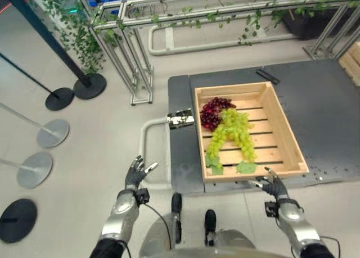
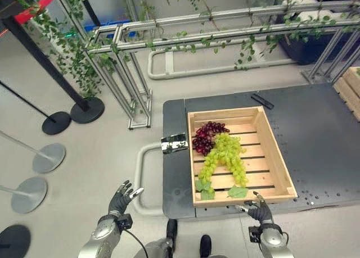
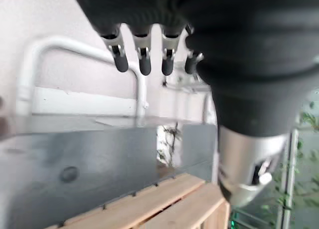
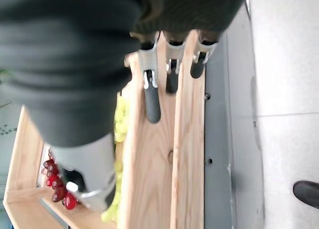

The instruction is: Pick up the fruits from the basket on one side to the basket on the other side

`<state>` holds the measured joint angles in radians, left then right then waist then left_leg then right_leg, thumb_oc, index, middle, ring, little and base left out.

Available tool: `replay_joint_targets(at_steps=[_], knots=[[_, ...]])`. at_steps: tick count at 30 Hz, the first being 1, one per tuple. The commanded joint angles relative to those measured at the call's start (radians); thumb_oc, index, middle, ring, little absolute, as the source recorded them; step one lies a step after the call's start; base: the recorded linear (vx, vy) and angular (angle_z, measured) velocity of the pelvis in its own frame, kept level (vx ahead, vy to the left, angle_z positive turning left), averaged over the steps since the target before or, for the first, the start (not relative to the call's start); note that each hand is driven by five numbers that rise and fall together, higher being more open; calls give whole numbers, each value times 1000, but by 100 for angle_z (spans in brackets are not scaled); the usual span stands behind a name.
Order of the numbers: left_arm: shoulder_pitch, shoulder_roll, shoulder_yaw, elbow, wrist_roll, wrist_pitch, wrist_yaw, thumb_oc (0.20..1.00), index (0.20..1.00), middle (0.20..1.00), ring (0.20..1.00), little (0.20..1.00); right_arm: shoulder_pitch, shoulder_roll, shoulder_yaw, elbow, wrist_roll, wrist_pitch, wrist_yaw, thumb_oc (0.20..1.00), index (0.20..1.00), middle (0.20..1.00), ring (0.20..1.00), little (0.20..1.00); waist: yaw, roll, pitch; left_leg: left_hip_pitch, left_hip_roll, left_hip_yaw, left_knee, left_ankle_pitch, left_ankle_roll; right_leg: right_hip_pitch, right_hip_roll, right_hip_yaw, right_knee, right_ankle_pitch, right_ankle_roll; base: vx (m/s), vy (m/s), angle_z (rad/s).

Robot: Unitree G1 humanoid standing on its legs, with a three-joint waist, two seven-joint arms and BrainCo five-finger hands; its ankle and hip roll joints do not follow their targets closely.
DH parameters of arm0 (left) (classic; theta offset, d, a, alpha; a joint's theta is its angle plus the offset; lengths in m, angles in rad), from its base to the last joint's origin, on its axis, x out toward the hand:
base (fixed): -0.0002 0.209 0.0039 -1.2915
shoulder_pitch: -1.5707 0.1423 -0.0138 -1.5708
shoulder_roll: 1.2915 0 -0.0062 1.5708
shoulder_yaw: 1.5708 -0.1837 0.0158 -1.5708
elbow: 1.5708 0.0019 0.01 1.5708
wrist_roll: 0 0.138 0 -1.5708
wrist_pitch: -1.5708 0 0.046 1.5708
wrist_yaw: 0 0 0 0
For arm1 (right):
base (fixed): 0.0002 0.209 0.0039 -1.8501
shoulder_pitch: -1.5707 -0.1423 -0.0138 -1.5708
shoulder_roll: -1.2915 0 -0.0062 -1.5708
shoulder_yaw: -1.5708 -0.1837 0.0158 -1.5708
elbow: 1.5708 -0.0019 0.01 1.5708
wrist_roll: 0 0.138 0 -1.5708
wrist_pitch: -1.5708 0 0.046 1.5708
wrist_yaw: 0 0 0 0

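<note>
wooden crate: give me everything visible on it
The wooden crate is a pale, open-topped rectangular box with a slatted bottom and plank walls. It sits flat on the dark grey table, near its front edge. Inside lie green grapes and dark red grapes, with leaves at the near end. The right hand reaches its near rim, fingers straight.

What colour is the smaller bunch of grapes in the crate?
Dark red; the small grape bunch shows best in the left eye view.
</note>
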<state>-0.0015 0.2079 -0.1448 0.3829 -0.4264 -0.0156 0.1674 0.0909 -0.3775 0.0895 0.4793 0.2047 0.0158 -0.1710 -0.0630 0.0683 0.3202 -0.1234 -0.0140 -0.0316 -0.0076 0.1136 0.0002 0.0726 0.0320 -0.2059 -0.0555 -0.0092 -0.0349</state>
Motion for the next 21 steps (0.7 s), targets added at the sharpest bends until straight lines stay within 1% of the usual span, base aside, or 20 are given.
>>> replay_joint_targets(at_steps=[1,2,5,6,7,8,10,11,12,13,14,16,17,19,20,21], knots=[[-36,36,-4,-79,16,-25,1,1000,1000,1000,1000,1000,-93,1,0,-72,-22,-49,8,1000,1000,1000,1000,1000,33,-48,-30,96,25,34,-80,-25,-59,-78,-72,44,64,-9,132,8,71,15],[-40,39,-2,-82,18,-25,1,1000,1000,1000,1000,1000,-95,7,-4,-77,-18,-48,5,1000,1000,1000,1000,1000,31,-53,-27,103,28,39,-80,-28,-58,-81,-75,43,79,-13,132,21,62,5],[-39,45,-1,-87,29,-23,5,1000,1000,1000,1000,1000,-89,17,-11,-92,-7,-51,8,1000,1000,1000,1000,1000,34,-72,-34,110,26,48,-80,-39,-54,-71,-80,40,63,-17,137,21,32,4],[-39,45,-1,-87,29,-23,5,1000,1000,1000,1000,1000,-89,17,-11,-92,-7,-51,8,1000,1000,1000,1000,1000,34,-72,-34,111,26,48,-80,-39,-54,-71,-80,40,63,-17,137,-5,37,5],[-38,57,13,-100,27,-22,9,1000,1000,1000,1000,1000,-100,17,-11,-109,-14,-51,6,1000,1000,1000,1000,1000,42,-92,-28,109,27,71,-80,-56,-44,-102,-93,30,114,-8,156,-19,30,5],[-38,57,13,-100,27,-22,9,1000,1000,1000,1000,1000,-101,17,-11,-110,-14,-51,6,1000,1000,1000,1000,1000,44,-92,-28,108,27,73,-80,-56,-43,-106,-94,32,118,-9,156,-47,27,0],[-44,74,16,-108,42,-22,1,1000,1000,1000,1000,1000,-106,8,-12,-115,-23,-48,16,1000,1000,1000,1000,1000,40,-92,-18,103,39,77,-80,-55,-36,-166,-84,62,215,-17,180,-52,7,-9],[-47,81,21,-111,42,-22,4,1000,1000,1000,1000,1000,-111,6,-14,-116,-34,-44,15,1000,1000,1000,1000,1000,42,-85,-16,101,50,79,-80,-55,-35,-186,-100,72,249,-26,192,-45,-116,-6],[-57,98,34,-113,40,-22,5,1000,1000,1000,1000,1000,-121,8,-24,-111,-33,-36,18,1000,1000,1000,1000,1000,64,-82,-19,90,86,89,-80,-51,-49,-181,-197,29,245,-3,195,-19,-128,-7],[-57,99,33,-113,40,-22,5,1000,1000,1000,1000,1000,-120,9,-25,-111,-33,-35,19,1000,1000,1000,1000,1000,63,-83,-17,93,85,88,-80,-53,-49,-176,-198,27,244,-5,196,-24,-213,-19],[-62,106,35,-115,41,-21,4,1000,1000,1000,1000,1000,-120,13,-32,-110,-32,-32,15,1000,1000,1000,1000,1000,69,-88,-21,87,99,90,-80,-56,-61,-168,-254,17,211,39,205,7,-165,-31],[-70,113,37,-112,38,-21,10,1000,1000,1000,1000,1000,-118,13,-51,-103,-37,-25,10,1000,1000,1000,1000,1000,70,-105,-33,81,111,94,-80,-62,-87,-145,-326,15,139,124,229,39,-231,-17],[-69,116,41,-117,36,-22,14,1000,1000,1000,1000,1000,-119,12,-59,-104,-40,-22,6,1000,1000,1000,1000,1000,70,-112,-36,83,113,95,-80,-66,-91,-159,-352,24,116,176,246,66,-209,3],[-67,120,50,-118,37,-21,24,1000,1000,1000,1000,1000,-123,5,-63,-100,-49,-18,4,1000,1000,1000,1000,1000,75,-127,-47,89,124,105,-80,-67,-101,-157,-371,20,94,204,266,67,-200,-1],[-65,122,51,-120,41,-20,23,1000,1000,1000,1000,1000,-124,1,-63,-97,-52,-13,7,1000,1000,1000,1000,1000,76,-133,-52,91,126,102,-80,-65,-106,-154,-377,31,94,211,277,40,-135,1],[-65,122,51,-120,41,-20,23,1000,1000,1000,1000,1000,-124,1,-63,-97,-52,-13,7,1000,1000,1000,1000,1000,76,-133,-52,91,126,102,-80,-65,-106,-154,-377,31,94,211,277,40,-222,29]])
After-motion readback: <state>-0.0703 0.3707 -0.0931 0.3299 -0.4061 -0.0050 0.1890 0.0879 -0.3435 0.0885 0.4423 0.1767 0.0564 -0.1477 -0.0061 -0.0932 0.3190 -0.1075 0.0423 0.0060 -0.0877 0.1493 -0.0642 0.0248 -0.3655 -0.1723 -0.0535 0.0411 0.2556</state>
